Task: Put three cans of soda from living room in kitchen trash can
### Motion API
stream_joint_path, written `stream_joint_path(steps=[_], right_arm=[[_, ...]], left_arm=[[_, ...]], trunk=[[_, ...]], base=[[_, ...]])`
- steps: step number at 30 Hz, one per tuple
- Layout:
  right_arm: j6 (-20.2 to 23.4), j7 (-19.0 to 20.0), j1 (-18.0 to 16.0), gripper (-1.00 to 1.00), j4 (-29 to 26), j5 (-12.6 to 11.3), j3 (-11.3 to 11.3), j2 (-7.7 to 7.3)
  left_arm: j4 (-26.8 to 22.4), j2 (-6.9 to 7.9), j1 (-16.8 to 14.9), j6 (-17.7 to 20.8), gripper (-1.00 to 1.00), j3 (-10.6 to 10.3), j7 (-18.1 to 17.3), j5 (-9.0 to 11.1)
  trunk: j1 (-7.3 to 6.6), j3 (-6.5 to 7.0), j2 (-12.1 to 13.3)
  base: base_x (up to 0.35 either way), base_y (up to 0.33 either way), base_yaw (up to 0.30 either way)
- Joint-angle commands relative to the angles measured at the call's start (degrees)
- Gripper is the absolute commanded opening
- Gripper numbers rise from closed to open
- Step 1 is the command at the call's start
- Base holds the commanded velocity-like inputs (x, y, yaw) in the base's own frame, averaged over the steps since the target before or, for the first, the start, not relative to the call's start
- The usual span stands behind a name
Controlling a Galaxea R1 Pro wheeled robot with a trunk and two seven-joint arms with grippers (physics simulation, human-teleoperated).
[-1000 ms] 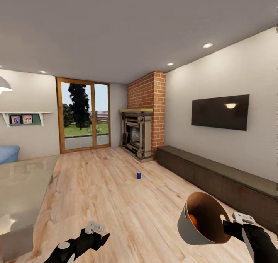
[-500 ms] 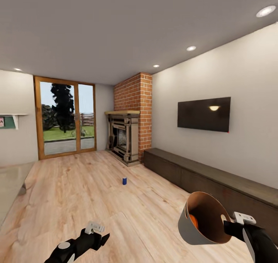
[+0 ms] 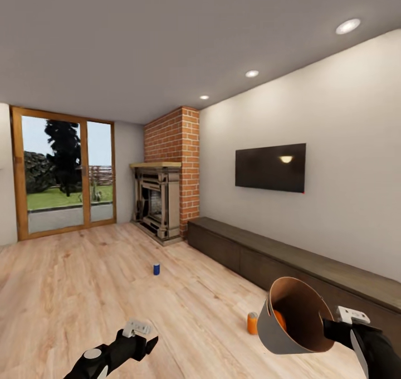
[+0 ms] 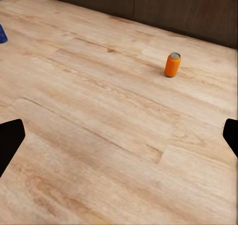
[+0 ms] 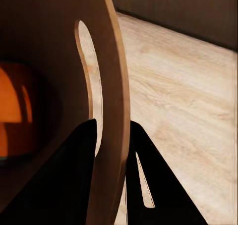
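A dark blue can of soda (image 3: 156,268) stands upright on the wood floor, far ahead of both arms; it also shows at the left wrist view's edge (image 4: 2,34). An orange can of soda (image 3: 253,323) (image 4: 172,64) stands upright on the floor just beside the trash can (image 3: 292,316). The trash can is grey outside and brown inside, tilted with its mouth toward me. My right gripper (image 3: 341,324) (image 5: 111,155) is shut on its wall. Something orange and round (image 3: 279,319) (image 5: 12,111) lies inside it. My left gripper (image 3: 146,343) (image 4: 119,138) hangs open above bare floor.
A long dark low cabinet (image 3: 312,267) runs along the right wall under a wall TV (image 3: 271,167). A brick fireplace (image 3: 161,206) fills the far corner, with a glass door (image 3: 61,178) to its left. Open wood floor lies between me and the cans.
The camera has swung to the right, so the whole room has slid left in the picture. The orange can on the floor has come into view. Both arms keep their pose.
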Motion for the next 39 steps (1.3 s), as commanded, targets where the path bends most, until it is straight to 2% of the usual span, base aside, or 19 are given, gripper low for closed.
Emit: stream_joint_path(steps=[1, 13, 23, 26, 31, 39], right_arm=[[0.1, 0.4, -0.04, -1.0, -0.01, -0.93, -0.09, -0.01], [0.14, 0.32, -0.04, -1.0, 0.16, -0.93, -0.07, 0.13], [0.75, 0.21, -0.04, -1.0, 0.16, -0.96, -0.06, 0.06], [0.5, 0.27, -0.04, -1.0, 0.15, -0.96, -0.93, 0.13], [0.31, 0.3, -0.04, -1.0, 0.13, -0.93, -2.45, 0.2], [0.33, 0.31, -0.04, -1.0, 0.16, -0.93, -2.68, 0.16]], left_arm=[[0.01, 0.0, -0.02, -0.01, 1.0, -0.01, 0.0, 0.0], [0.01, 0.0, -0.02, -0.02, 1.0, -0.03, -0.01, -0.01], [0.19, 0.0, -0.02, -0.02, 1.0, -0.03, -0.01, 0.1], [0.91, 0.0, -0.06, -0.07, 1.0, -0.03, -0.01, 0.23], [1.5, 0.0, -0.15, -0.04, 1.0, 0.07, -0.02, 0.4], [1.61, -0.16, -0.17, -0.11, 1.0, 0.13, -0.09, 0.4]], trunk=[[0.0, 0.07, 0.0], [0.0, 0.3, 0.0], [0.0, -0.26, 0.0], [0.0, -0.48, 0.0], [0.0, -0.6, 0.0], [0.0, -1.01, 0.0]], base=[[0.138, -0.256, -0.134], [0.122, -0.263, -0.028], [0.126, -0.265, -0.001], [0.151, -0.239, 0.0], [0.107, -0.086, 0.0], [0.015, -0.011, -0.053]])
